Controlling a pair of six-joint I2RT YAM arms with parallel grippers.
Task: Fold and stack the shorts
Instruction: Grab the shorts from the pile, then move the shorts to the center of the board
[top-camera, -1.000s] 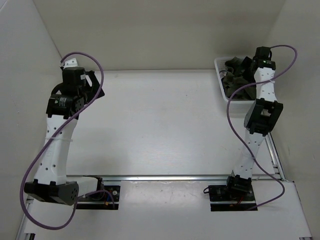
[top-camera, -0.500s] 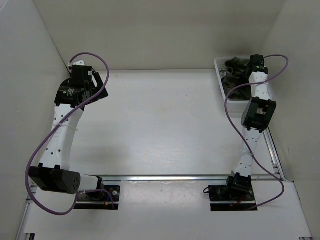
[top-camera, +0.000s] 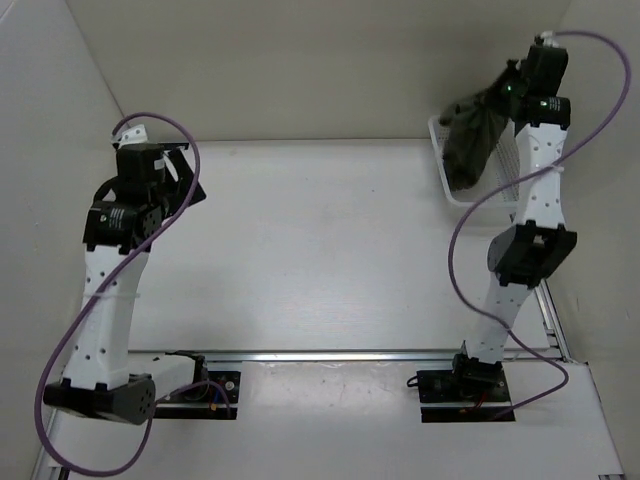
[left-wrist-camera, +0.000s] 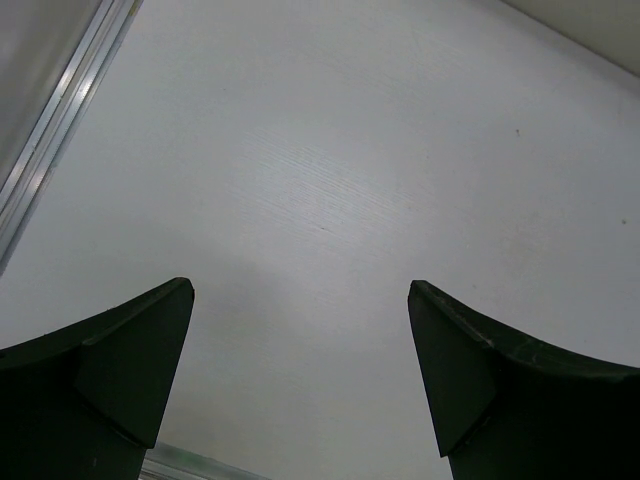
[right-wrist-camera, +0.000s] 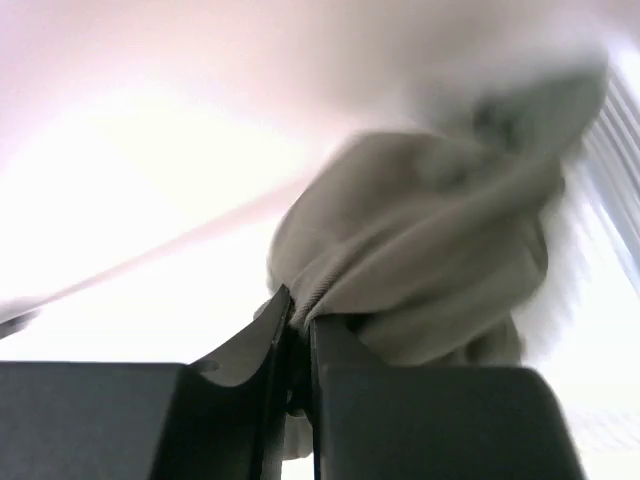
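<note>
The shorts (top-camera: 468, 140) hang bunched below the right gripper (right-wrist-camera: 298, 312), over the basket (top-camera: 436, 140). Only its wrist view shows the jaws pinching a fold. The left gripper (left-wrist-camera: 298, 290) gapes wide.

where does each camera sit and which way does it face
Top external: above and behind the arms, looking down on the table; both arms in full, right end effector holding the shorts over the white basket.
Left wrist: on that wrist, facing down at bare table; open left end effector at the bottom.
Right wrist: on that wrist, blurred, facing the shorts pinched in its shut end effector.
Shared: top and right wrist both show the held shorts; top and left wrist, the table.
</note>
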